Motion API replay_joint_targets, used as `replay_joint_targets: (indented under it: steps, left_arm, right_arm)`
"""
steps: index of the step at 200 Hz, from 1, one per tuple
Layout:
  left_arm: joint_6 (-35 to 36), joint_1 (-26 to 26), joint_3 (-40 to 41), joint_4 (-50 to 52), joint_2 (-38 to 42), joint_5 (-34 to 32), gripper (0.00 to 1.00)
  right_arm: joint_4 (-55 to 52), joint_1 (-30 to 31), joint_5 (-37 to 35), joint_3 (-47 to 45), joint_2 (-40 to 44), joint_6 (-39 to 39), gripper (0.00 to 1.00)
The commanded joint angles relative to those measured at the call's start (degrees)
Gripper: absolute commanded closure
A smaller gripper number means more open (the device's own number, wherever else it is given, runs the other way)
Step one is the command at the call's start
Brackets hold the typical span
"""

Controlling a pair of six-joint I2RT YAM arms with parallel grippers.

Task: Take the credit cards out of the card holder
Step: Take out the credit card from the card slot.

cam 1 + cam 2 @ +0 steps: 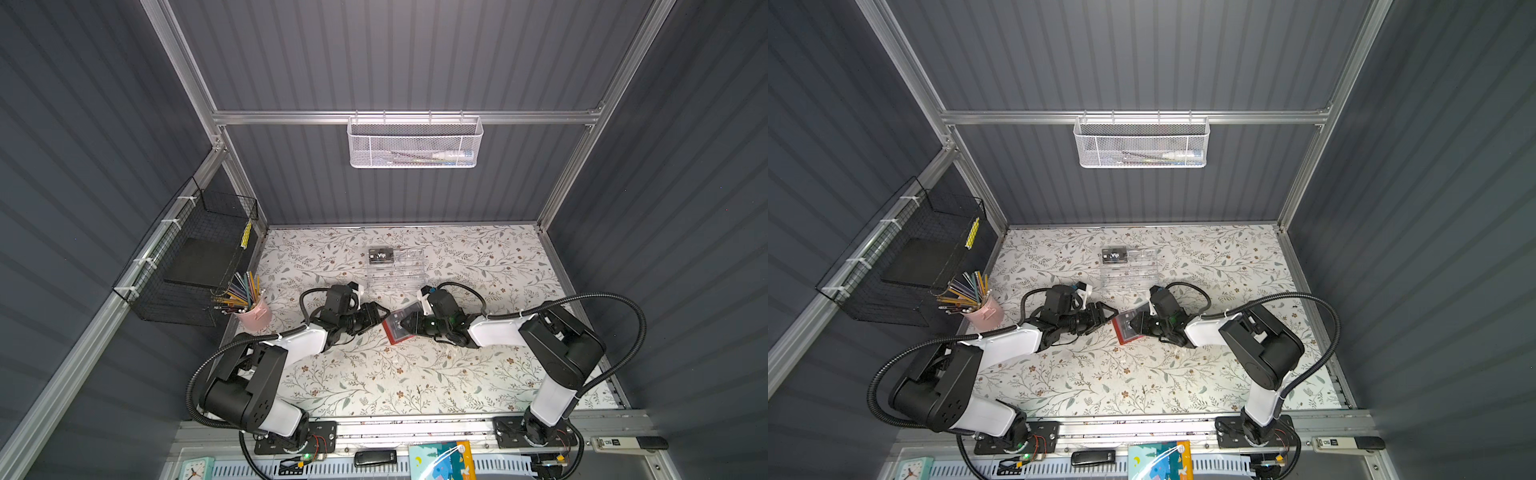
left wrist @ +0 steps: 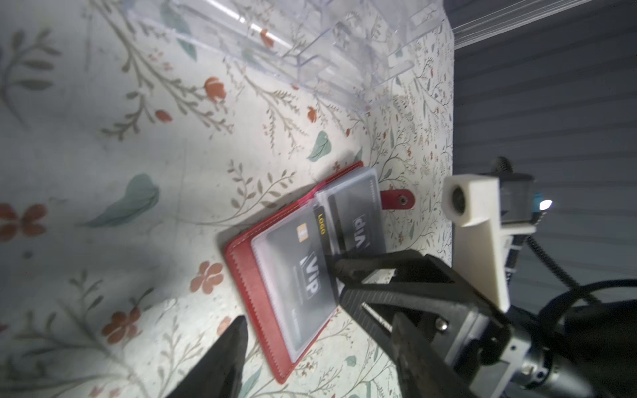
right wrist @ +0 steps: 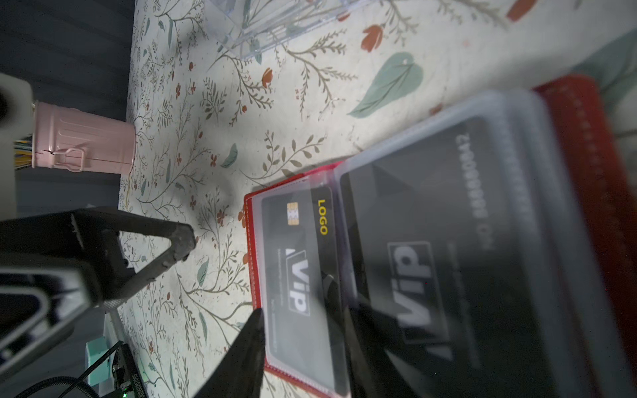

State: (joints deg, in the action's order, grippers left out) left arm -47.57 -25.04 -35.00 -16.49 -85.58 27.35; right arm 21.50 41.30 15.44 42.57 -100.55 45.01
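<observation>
I see a clear acrylic organizer (image 1: 397, 274) just beyond the left claw (image 1: 384, 316) and the right claw (image 1: 404, 322), near both. A pink cup (image 1: 255, 316) of pencils (image 1: 239, 291) stands off to the left claw's left, apart from it. Farther that way, a black wire basket (image 1: 191, 257) hangs on the side wall. High beyond both claws, a white mesh basket (image 1: 415, 145) hangs on the rear bar. A floral cover (image 1: 374, 382) spreads under the claws, and a small clock (image 1: 193, 469) sits much nearer to me than they are.
</observation>
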Motion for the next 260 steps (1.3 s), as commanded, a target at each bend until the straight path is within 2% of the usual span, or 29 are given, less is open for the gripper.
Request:
replay_joint_targets:
  steps: [1, 7, 17, 21, 92, 126, 166, 206, 215, 260]
  left_arm:
    - [-4.0, 0.4, -1.5, -4.2, -2.6, 2.4, 0.22]
    - [-4.6, 0.2, -1.8, -4.9, -3.3, 2.4, 0.18]
    - [-4.9, -0.2, -2.7, -5.1, -4.2, 2.2, 0.02]
    - [-5.0, -0.4, -3.0, -5.2, -4.4, 2.1, 0.0]
    - [-11.6, -2.2, -2.0, -16.3, -11.9, 2.9, 0.0]
    - [-10.5, -2.2, -1.9, -14.7, -12.1, 2.2, 0.0]
    - [-11.6, -2.2, -0.6, -18.4, -15.4, 2.5, 0.0]
    - [-11.3, -2.2, 1.6, -19.0, -15.2, 2.4, 0.0]
    - [-11.1, -2.2, 2.0, -18.9, -15.3, 2.4, 0.0]
    - [-11.5, -2.2, 4.0, -21.1, -16.5, 2.7, 0.0]
  right_arm:
    - [-0.4, 0.0, -0.9, -1.7, 1.4, 0.7, 0.59]
    - [-0.3, 0.1, -1.1, -2.1, 1.6, 0.8, 0.59]
    - [-0.1, 0.2, -1.1, -2.6, 1.6, 0.9, 0.59]
    - [0.1, 0.2, -1.0, -2.8, 1.5, 1.0, 0.59]
    - [4.4, 0.5, -0.5, -5.1, -0.6, 2.5, 0.58]
    - [6.7, 0.6, 0.1, -5.9, -1.3, 3.0, 0.59]
    - [13.9, 0.5, 2.6, -8.5, -2.3, 5.1, 0.59]
    - [19.0, 0.0, 3.2, -10.0, -3.5, 6.3, 0.59]
    - [20.4, -0.2, 5.5, -10.3, -3.7, 6.7, 0.59]
    - [30.0, -1.2, 7.0, -12.4, -5.8, 9.4, 0.66]
